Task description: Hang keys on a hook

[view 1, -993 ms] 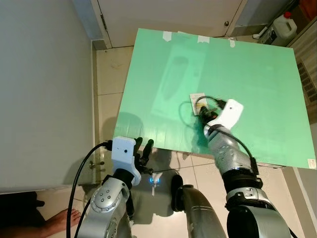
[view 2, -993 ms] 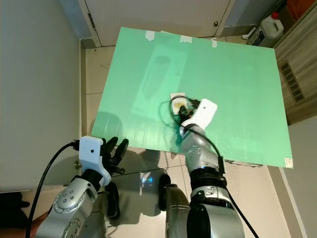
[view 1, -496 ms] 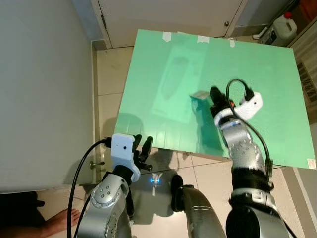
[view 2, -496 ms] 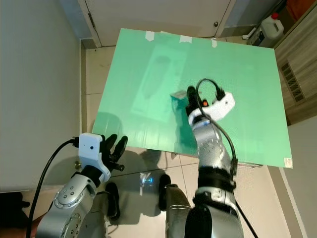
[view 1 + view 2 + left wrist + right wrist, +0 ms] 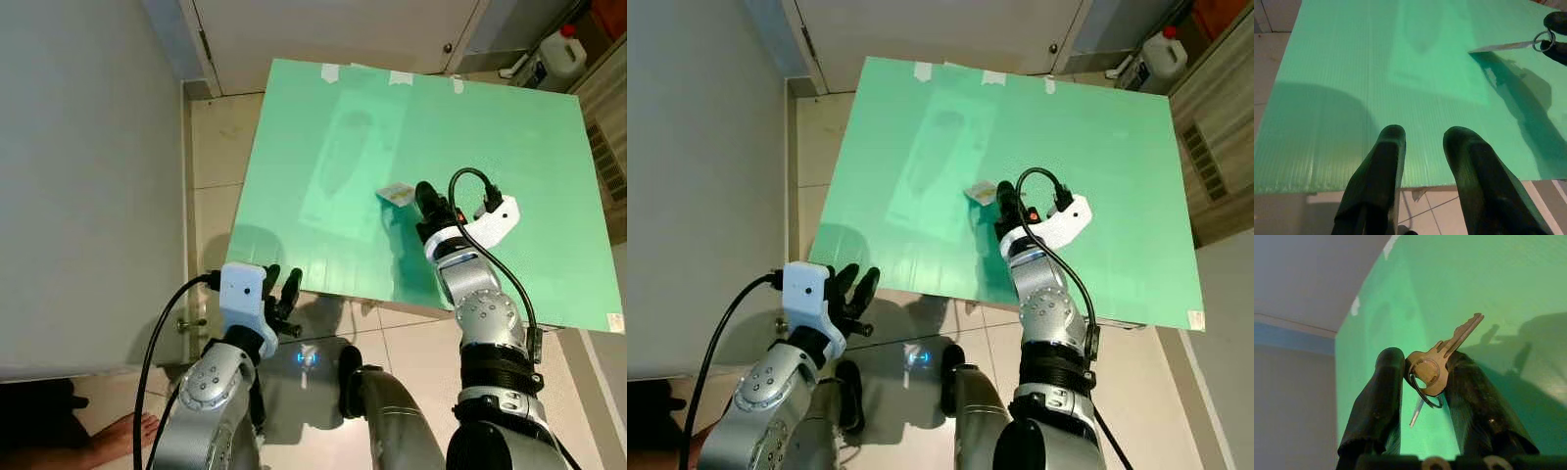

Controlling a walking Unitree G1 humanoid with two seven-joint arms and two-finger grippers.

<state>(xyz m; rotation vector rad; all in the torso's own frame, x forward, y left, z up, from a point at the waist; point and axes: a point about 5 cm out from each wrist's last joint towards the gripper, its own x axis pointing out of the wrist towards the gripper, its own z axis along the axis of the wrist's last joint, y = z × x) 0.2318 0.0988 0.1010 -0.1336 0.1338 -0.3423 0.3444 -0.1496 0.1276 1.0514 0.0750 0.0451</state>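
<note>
Pinching a brass key on its metal ring (image 5: 1436,367), the right gripper (image 5: 1422,377) hovers mid-frame over the green corrugated board (image 5: 323,117); the left gripper (image 5: 1422,142) hangs parted at lower left.

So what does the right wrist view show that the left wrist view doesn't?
Right wrist view alone: close up, the right pincer shut on a key by its head, with a ring hanging between the fingers, plus wall beyond the board's edge. Left wrist view alone: the open left pincer at the near edge and floor tiles below. Both: the green board and the key, small and edge-on from the left wrist.
</note>
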